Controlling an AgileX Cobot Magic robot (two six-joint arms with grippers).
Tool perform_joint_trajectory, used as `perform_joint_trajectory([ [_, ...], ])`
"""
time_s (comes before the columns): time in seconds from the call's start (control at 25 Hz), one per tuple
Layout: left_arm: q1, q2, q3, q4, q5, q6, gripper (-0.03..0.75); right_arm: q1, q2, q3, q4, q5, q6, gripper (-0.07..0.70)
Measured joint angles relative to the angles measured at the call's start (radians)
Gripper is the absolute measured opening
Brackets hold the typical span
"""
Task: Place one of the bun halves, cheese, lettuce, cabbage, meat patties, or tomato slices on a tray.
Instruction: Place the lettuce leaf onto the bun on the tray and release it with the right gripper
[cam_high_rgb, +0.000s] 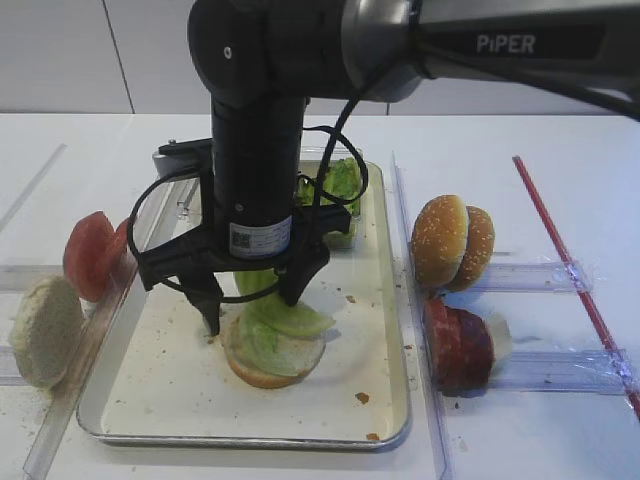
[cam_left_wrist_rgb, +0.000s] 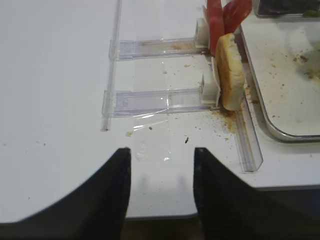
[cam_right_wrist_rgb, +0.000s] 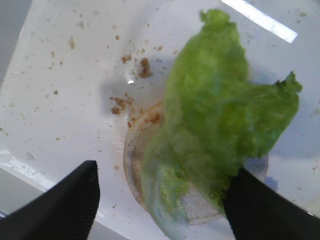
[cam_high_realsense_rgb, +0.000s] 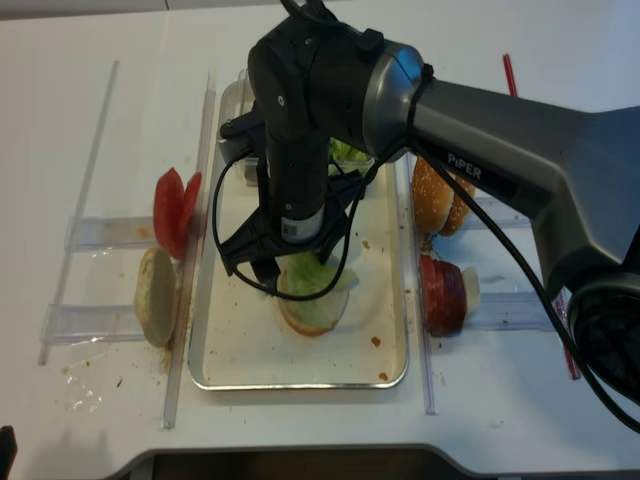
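The right gripper's (cam_high_rgb: 255, 305) fingers (cam_right_wrist_rgb: 70, 202) stand wide apart, one on each side of the lettuce (cam_high_rgb: 280, 315), with nothing clamped between them. The lettuce lies on a bun half (cam_high_rgb: 268, 362) set cut face up on the tray (cam_high_rgb: 240, 435), toward its near end; the leaf covers most of the bun and overhangs its far side. Crumbs are scattered on the tray around the bun. The left gripper (cam_left_wrist_rgb: 162, 187) hovers above the bare table (cam_left_wrist_rgb: 55, 75) left of the tray, its fingers parted and empty. Left of the tray, a pale bun half (cam_high_rgb: 42, 330) and tomato slices (cam_high_rgb: 92, 255) stand on edge in clear holders. Right of the tray stand meat patties (cam_high_rgb: 458, 345) and, farther back, seeded bun halves (cam_high_rgb: 450, 242). More lettuce sits in a clear box (cam_high_rgb: 340, 185) at the tray's far end.
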Motion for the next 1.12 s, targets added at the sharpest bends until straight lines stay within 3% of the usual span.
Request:
perform_joint_trajectory([
  [0.4, 0.0, 0.0, 0.0, 0.0, 0.0, 0.0, 0.286, 0.0, -0.015, 0.0, -0.011, 0.0, 0.02, 0.587],
  [1.12, 0.0, 0.0, 0.0, 0.0, 0.0, 0.0, 0.286, -0.006, -0.147, 0.0, -0.014, 0.002, 0.029, 0.594],
])
